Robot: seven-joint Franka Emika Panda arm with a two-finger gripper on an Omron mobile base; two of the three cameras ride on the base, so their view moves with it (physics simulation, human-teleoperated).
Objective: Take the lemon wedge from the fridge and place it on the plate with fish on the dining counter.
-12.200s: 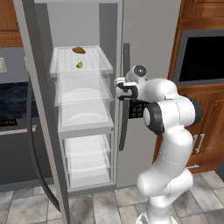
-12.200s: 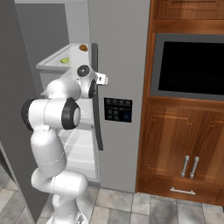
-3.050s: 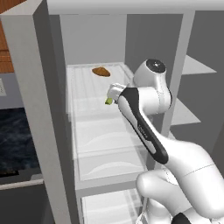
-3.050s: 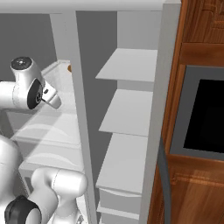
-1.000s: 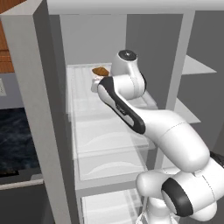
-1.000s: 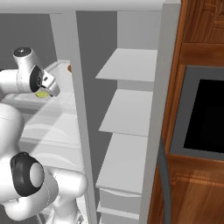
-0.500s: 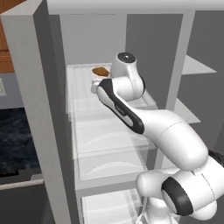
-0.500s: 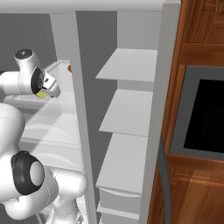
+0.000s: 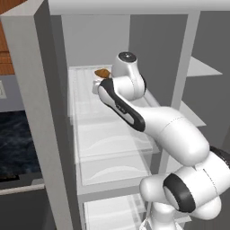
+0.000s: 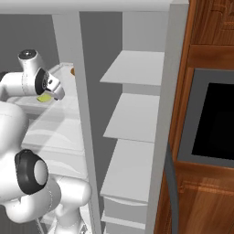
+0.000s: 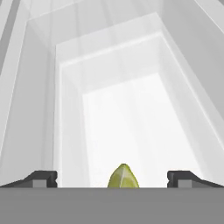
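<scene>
From the left base view, my arm has reached deeper along the fridge's (image 9: 54, 134) upper shelf, near the brown food item (image 9: 102, 72). On the right, the gripper (image 10: 55, 93) hangs over the lemon wedge (image 10: 44, 98). In the hand view the wedge (image 11: 123, 177) now sits between my wide-apart fingertips (image 11: 41, 178); closing looks next.

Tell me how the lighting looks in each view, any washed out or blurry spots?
Hand view: the fridge shelf is blown out white, yet the lemon wedge stays crisp between the open gripper tips. Left base view: soft, even light, brown food slightly blurred. Right base view: grey and flat, wedge small but readable.
</scene>
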